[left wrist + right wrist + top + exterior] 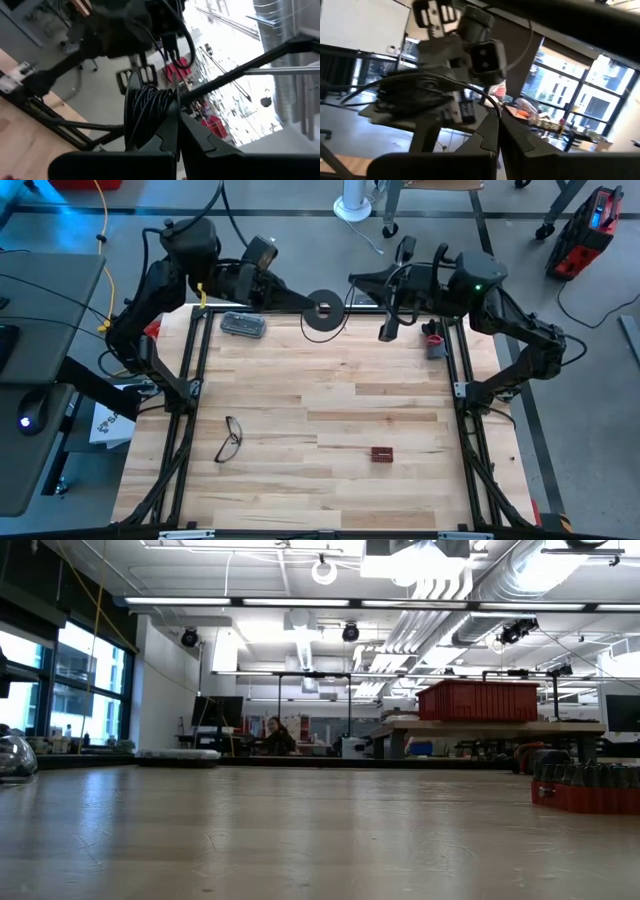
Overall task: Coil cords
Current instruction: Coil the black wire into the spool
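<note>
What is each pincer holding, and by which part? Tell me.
The left pincer is shut on the rim of the reel, raised at the table's far edge. The right pincer is shut on the thin wire running from it.

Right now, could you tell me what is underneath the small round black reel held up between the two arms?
Beneath the round black reel, pale at its centre, lies the far edge of the light wooden table and grey floor. A thin dark wire loop hangs under it. The spot directly below is hidden.

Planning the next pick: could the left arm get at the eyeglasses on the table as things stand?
Probably not yet. The eyeglasses lie in the open with bare wood around them, but the left gripper is shut on the reel, held up at the table's far edge.
</note>
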